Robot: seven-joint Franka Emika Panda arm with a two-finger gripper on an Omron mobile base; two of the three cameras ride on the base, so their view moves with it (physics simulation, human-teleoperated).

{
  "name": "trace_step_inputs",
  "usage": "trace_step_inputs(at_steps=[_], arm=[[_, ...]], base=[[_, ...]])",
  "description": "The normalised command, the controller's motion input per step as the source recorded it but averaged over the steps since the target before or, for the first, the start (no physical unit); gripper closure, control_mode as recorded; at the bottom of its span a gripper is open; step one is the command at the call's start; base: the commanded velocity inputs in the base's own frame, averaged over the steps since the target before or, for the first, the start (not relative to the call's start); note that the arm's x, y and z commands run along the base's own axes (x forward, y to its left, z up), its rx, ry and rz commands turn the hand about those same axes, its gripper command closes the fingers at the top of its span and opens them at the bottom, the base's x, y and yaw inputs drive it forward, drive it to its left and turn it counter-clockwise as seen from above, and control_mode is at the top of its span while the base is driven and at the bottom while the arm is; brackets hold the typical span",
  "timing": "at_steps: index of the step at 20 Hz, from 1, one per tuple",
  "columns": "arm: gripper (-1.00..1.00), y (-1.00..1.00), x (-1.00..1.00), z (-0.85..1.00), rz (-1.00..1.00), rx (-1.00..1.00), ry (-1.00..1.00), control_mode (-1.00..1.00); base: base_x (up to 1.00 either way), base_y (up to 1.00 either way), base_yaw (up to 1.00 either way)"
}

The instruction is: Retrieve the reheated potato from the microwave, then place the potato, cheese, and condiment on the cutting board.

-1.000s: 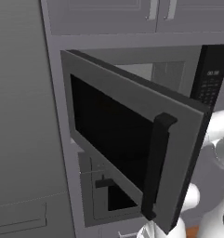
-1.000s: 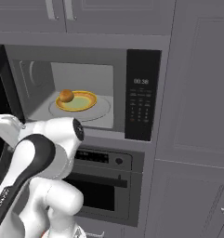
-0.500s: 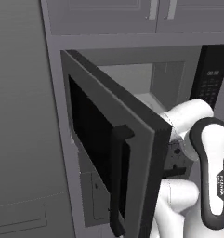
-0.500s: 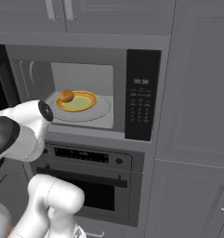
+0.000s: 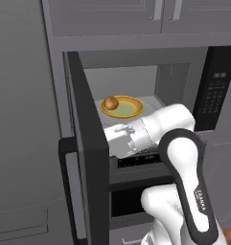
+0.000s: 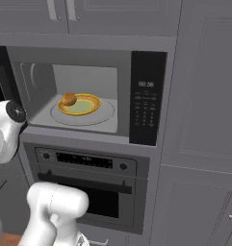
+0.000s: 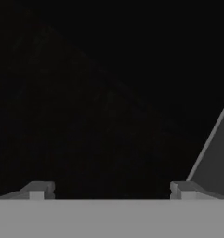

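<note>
The microwave (image 5: 215,95) (image 6: 147,98) stands open. Inside it the potato (image 5: 110,102) (image 6: 69,99), a small brown-tan lump, rests on the left side of a yellow plate (image 5: 129,107) (image 6: 87,104) on the glass turntable. The microwave door (image 5: 88,158) is swung far out to the left. My wrist reaches left below the cavity, and the hand goes behind the door's inner face. In the hand view my gripper (image 7: 111,188) is open, its fingertips (image 7: 36,188) wide apart with nothing between them, close to the dark door glass. The cheese, condiment and cutting board are out of view.
A built-in oven (image 6: 83,163) with a control strip and handle bar sits under the microwave. Grey cabinet doors (image 6: 204,120) flank and top the column. The open door edge (image 5: 69,191) juts out at the left, next to my arm.
The microwave door has swung from part open to wide open. My arm has swept left with it, and the hand now sits behind the door. The potato has not moved.
</note>
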Motion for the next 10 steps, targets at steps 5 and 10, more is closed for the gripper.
trace_step_inputs(at_steps=[5,10], arm=[[-1.00,-0.10,0.14,-0.01,-0.16,-0.01,-0.01,-1.00],[-1.00,-0.52,0.16,0.01,-0.16,-0.03,0.00,-1.00]], base=[[0.00,0.00,0.00],[0.00,0.00,0.00]])
